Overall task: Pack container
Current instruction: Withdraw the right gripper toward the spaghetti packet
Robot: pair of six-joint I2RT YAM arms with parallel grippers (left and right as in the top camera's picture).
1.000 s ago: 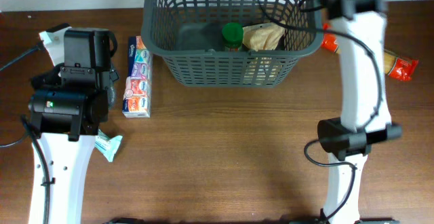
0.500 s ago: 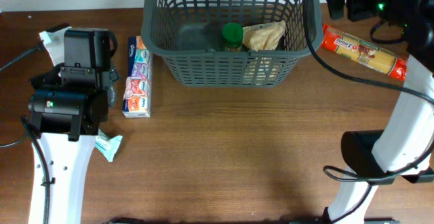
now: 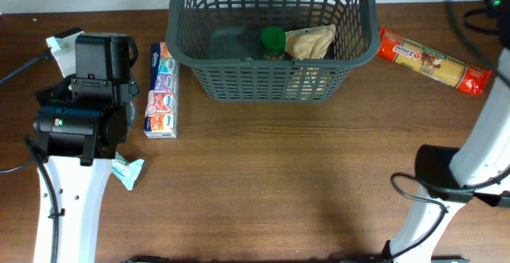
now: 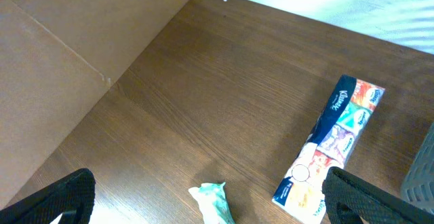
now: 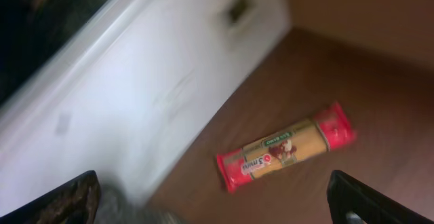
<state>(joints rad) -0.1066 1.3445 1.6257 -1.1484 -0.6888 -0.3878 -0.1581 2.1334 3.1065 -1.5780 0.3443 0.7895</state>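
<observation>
Seen from overhead, the container, a large dark grey lattice basket, sits at the far middle of the wooden table, between the two arms. Only this view looks inside it: a green-lidded jar and a tan paper packet rest on its floor, just beside each other.

The left arm rises from the near edge, and its black wrist folds over its own fingers, hiding them from above. The left wrist camera shows what is hidden. The left claw is released and spread wide, with a black fingertip in each bottom corner. Nothing is held between them. A small teal wrapper lies on the table right under the gap. Ahead and to this claw's right a multicoloured tissue pack lies flat. Farther right, a corner of the container just enters the picture.

The white right arm climbs from the near right and bends out of the overhead picture at the top corner, so its fingers are unseen there. The right wrist view is blurred but shows the right claw released and empty, its fingers far apart. A red-ended spaghetti packet lies flat ahead of it and slightly right, well apart, near a white wall. Overhead places that packet just beside the container's right rim.
</observation>
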